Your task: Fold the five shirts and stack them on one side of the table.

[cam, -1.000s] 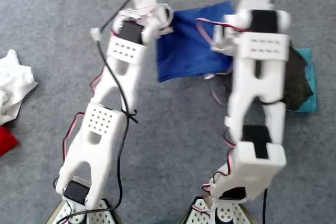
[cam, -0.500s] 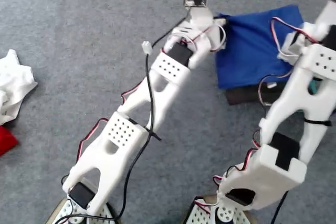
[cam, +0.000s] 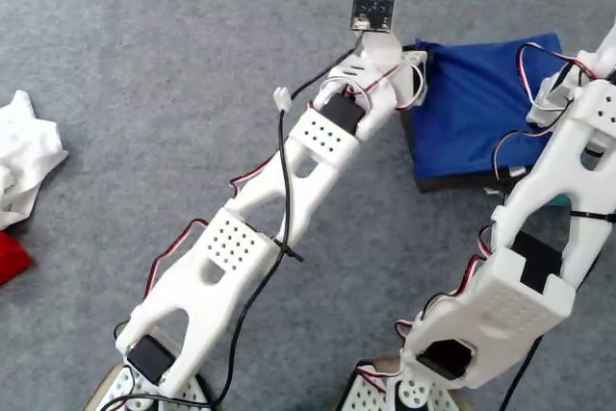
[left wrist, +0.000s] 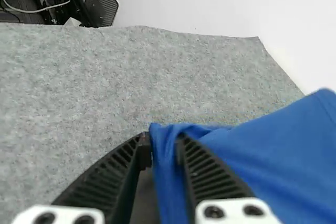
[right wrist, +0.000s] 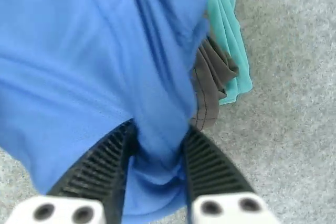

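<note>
got the left fingers (left wrist: 137, 156) pinched nearly shut on a bunched-up edge of the blue shirt (cam: 481, 93), with fabric squeezed right between them. same deal with the right fingers (right wrist: 125, 142), closed down on another fold of that blue shirt, with cloth bulging out past the tips. seeing the blue shirt spread at the far right of the grey surface (cam: 144, 64), over a dark shirt (right wrist: 207, 90) itself lying on a teal shirt (right wrist: 226, 35), with edges of both poking out from under. way over at the left edge, spotting a crumpled white shirt (cam: 27, 161) and just beside it a bit of red shirt (cam: 8, 259), well apart from the pile.
</note>
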Available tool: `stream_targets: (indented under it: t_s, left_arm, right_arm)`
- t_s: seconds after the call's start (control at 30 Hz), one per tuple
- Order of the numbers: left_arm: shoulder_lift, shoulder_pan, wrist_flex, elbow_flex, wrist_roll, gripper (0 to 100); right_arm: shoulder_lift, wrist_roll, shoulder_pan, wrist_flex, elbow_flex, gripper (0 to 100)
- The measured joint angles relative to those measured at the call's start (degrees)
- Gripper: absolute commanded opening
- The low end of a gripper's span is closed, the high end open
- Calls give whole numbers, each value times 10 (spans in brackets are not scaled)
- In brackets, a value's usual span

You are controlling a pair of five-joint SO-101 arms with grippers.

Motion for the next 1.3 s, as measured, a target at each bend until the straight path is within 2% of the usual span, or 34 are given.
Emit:
stream_targets:
  t_s: [0.1, 0.2, 0.3, 0.37, 0.43, 0.5, 0.53, 0.6, 0.63, 0.73, 0.83, 1.03, 1.1, 1.23, 1.3]
  left_arm:
    - [0, -3, 18, 0, 51, 222]
    - [0, -4, 54, -6, 76, 224]
    - [0, -4, 87, -25, 80, 220]
    - [0, -8, 108, -39, 76, 216]
    - [0, -20, 133, -57, 47, 172]
    - [0, -38, 169, -90, 21, 109]
    - [0, -48, 188, -108, 8, 80]
    - [0, -76, 235, -145, -25, 36]
    - [-2, -92, 257, -154, -47, 27]
    - [-1, -151, 331, -160, -122, 30]
    - [-24, -225, 428, -160, -181, 30]
    - [-89, -404, 606, -162, -231, 34]
    - [-106, -470, 635, -162, -234, 52]
    - [-148, -608, 648, -158, -237, 170]
    - [-182, -680, 649, -139, -239, 193]
  right_arm:
    - [0, -2, 6, 0, 0, 489]
    - [0, 5, 5, 0, 0, 518]
    - [0, 5, 5, 0, 0, 462]
    - [0, 5, 6, 1, -1, 383]
    - [1, 4, 6, 11, -21, 236]
    - [0, -7, 6, 25, -52, 45]
    - [0, -9, 6, 30, -69, 5]
    - [0, -9, 2, 38, -91, 79]
    - [0, -9, -4, 44, -101, 83]
    - [0, -12, -32, 53, -111, 20]
    - [0, -12, -62, 54, -112, 17]
    - [-8, -12, -123, 54, -102, 15]
    - [-26, -12, -153, 54, -73, 15]
    - [-78, -12, -231, 54, 25, 15]
    - [-106, -12, -271, 54, 80, 15]
